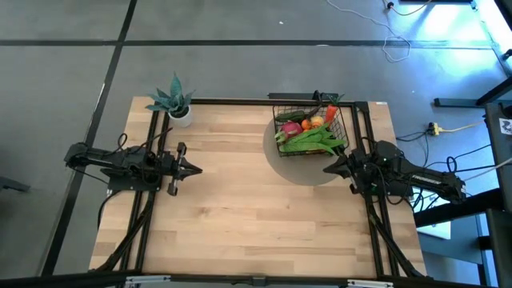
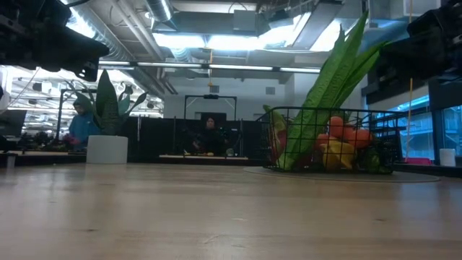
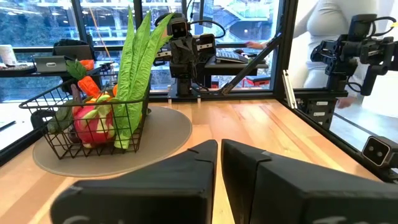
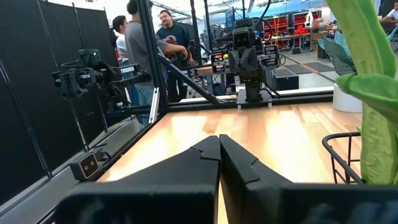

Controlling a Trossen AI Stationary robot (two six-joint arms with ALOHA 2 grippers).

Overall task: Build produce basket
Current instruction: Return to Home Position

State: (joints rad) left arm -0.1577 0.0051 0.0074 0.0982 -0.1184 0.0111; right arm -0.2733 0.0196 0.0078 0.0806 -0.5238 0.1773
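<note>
The black wire basket stands on a round grey mat at the table's far right, filled with produce: green corn across its near side, a red dragon fruit, orange and yellow fruit. In the low view the basket shows corn leaves sticking up. In the left wrist view the basket shows the dragon fruit and corn leaves. My left gripper hovers shut at the table's left, away from everything. My right gripper is shut just near of the basket, touching nothing.
A potted spiky plant in a white pot stands at the far left corner. The round mat lies under the basket. Bare wood lies between the two arms and along the near half. People stand beyond the table in the wrist views.
</note>
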